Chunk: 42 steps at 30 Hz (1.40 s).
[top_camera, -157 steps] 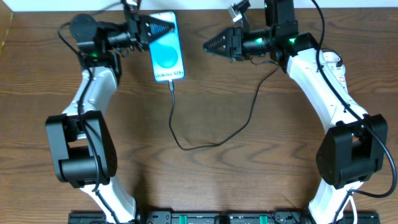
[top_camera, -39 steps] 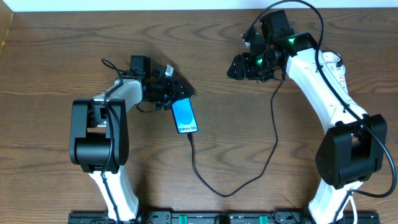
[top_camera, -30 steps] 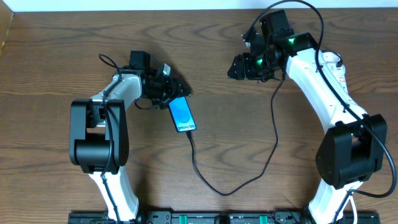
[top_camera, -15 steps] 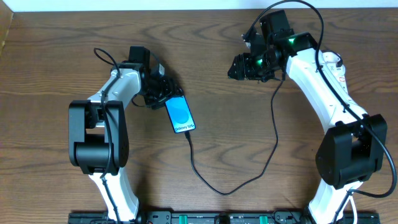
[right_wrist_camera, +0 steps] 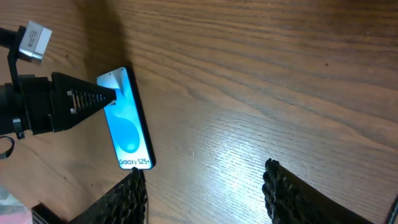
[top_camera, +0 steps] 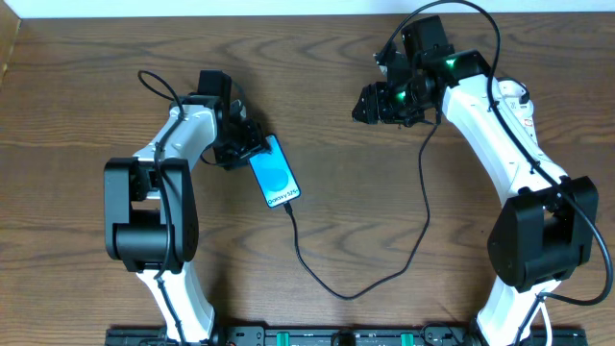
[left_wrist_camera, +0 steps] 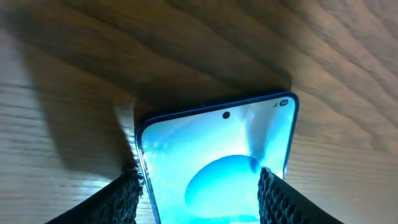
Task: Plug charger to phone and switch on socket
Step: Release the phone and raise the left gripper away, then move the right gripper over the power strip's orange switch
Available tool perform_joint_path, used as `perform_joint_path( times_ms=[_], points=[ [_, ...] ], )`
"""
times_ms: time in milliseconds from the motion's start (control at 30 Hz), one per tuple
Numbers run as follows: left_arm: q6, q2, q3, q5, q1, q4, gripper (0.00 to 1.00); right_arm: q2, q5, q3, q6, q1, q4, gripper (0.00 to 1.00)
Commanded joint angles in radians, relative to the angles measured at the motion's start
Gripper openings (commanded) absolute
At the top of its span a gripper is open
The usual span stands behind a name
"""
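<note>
The phone [top_camera: 275, 174] lies tilted on the wooden table, its blue screen lit [left_wrist_camera: 211, 155] [right_wrist_camera: 128, 127]. My left gripper [top_camera: 254, 152] [left_wrist_camera: 199, 194] is shut on the phone's top end, one finger on each long edge. The charger [top_camera: 336, 292] is a thin black cable plugged into the phone's bottom end. It loops toward the table's front and then rises to the right arm, where its far end is hidden. My right gripper [top_camera: 363, 102] [right_wrist_camera: 205, 186] hovers open over bare wood to the right of the phone, with nothing between its fingers. The socket is partly in view behind the right arm.
The left arm's base [top_camera: 144, 231] stands just left of the phone, and the right arm's base [top_camera: 543, 231] stands at the far right. A black rail [top_camera: 288, 336] runs along the table's front edge. The table's back edge [top_camera: 288, 13] meets a white surface.
My left gripper has drawn the phone a little up and to the left, swinging its top end with it; the cable's loop followed slightly. The right arm has stayed put.
</note>
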Motion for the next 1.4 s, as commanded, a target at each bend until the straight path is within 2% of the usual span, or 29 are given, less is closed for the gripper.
perform_joint_path(
  times_ms=[0,533,700,900,1033,1200,1367],
  points=[
    [0.032,0.053,-0.032,-0.27,0.029,-0.031,0.63,-0.019,0.008,0.008,-0.024,0.006,-0.01,0.6],
    [0.058,-0.142,-0.013,-0.265,0.029,-0.064,0.63,-0.019,0.009,0.008,-0.024,0.003,-0.006,0.58],
    [0.102,-0.33,0.048,-0.18,0.029,-0.089,0.63,-0.031,0.008,0.009,-0.034,-0.028,-0.031,0.54],
    [0.101,-0.602,0.055,-0.182,0.029,-0.066,0.63,-0.098,0.031,0.009,-0.053,-0.125,-0.089,0.49],
    [0.101,-0.706,0.055,-0.183,0.029,-0.069,0.63,-0.163,0.041,0.009,-0.077,-0.203,-0.113,0.45],
    [0.101,-0.771,0.055,-0.183,0.029,-0.071,0.63,-0.247,0.069,0.009,-0.081,-0.349,-0.151,0.28],
    [0.102,-0.772,0.055,-0.183,0.029,-0.071,0.74,-0.271,0.072,0.009,-0.084,-0.505,-0.191,0.1]
  ],
)
